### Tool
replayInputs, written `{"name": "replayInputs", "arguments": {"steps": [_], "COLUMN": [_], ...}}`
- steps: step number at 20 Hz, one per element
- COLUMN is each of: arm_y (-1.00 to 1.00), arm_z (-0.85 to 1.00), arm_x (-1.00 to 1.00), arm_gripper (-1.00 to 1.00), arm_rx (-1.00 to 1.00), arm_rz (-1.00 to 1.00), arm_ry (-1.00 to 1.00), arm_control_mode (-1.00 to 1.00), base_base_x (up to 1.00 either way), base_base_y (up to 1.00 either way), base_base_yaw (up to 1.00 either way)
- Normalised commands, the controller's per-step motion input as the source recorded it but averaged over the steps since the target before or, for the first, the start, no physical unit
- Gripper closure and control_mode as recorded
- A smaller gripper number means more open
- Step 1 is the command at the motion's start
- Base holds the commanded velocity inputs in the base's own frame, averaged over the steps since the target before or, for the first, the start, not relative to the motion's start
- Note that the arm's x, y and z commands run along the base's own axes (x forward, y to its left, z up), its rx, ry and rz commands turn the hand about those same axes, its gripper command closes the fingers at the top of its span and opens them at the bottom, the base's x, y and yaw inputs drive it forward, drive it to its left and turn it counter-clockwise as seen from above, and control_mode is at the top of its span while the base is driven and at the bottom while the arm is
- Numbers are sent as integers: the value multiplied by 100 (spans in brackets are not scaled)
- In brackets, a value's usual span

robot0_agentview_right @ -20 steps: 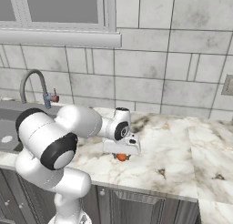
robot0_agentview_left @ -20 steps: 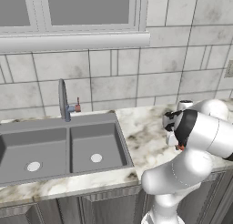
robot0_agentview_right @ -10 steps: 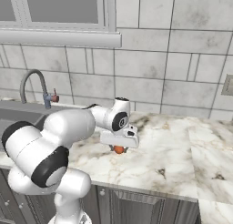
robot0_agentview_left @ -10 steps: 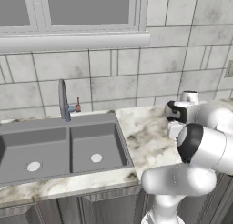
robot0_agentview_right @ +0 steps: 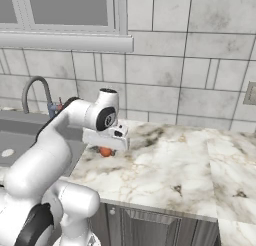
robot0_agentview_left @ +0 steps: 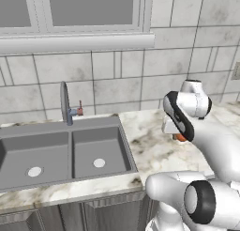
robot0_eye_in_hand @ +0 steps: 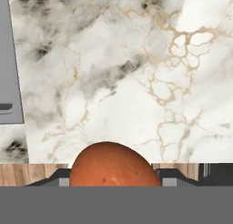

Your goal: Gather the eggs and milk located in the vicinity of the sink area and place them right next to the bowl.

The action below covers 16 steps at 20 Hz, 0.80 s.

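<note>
An orange-brown egg (robot0_eye_in_hand: 111, 163) sits between my gripper's (robot0_eye_in_hand: 114, 178) dark fingertips (robot0_eye_in_hand: 58, 178), which are shut on it. From the right base view the egg (robot0_agentview_right: 105, 151) hangs under the white hand, with the gripper (robot0_agentview_right: 106, 148) held a little above the marble counter (robot0_agentview_right: 165, 165), just right of the sink (robot0_agentview_right: 12, 140). From the left base view the egg (robot0_agentview_left: 180, 137) peeks out below the gripper (robot0_agentview_left: 177, 134), right of the grey two-basin sink (robot0_agentview_left: 123, 145). The milk and the bowl are out of view.
A curved grey tap (robot0_agentview_left: 64, 103) with a small red lever stands behind the sink, and the tap (robot0_agentview_right: 34, 90) also appears in the right base view. A tiled wall and window sill run along the back. The sink's rim (robot0_eye_in_hand: 10, 59) lies at the hand view's left.
The arm has swung and carried the egg left toward the sink side and slightly up. The jaws have stayed shut on the egg.
</note>
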Motion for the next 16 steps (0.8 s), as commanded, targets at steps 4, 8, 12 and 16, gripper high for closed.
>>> {"name": "replayInputs", "arguments": {"steps": [4,8,12,16], "arm_y": [86,25,0,0], "arm_z": [43,2,-4,-4], "arm_x": [-52,-52,-13,0], "arm_gripper": [100,100,100,100], "arm_rx": [0,0,-9,-9], "arm_rz": [-3,-11,-3,0], "arm_ry": [6,-1,-11,-10], "arm_control_mode": [-100,-100,-100,-100], "base_base_x": [0,0,0,0], "base_base_y": [0,0,0,0], "base_base_yaw": [0,0,0,0]}}
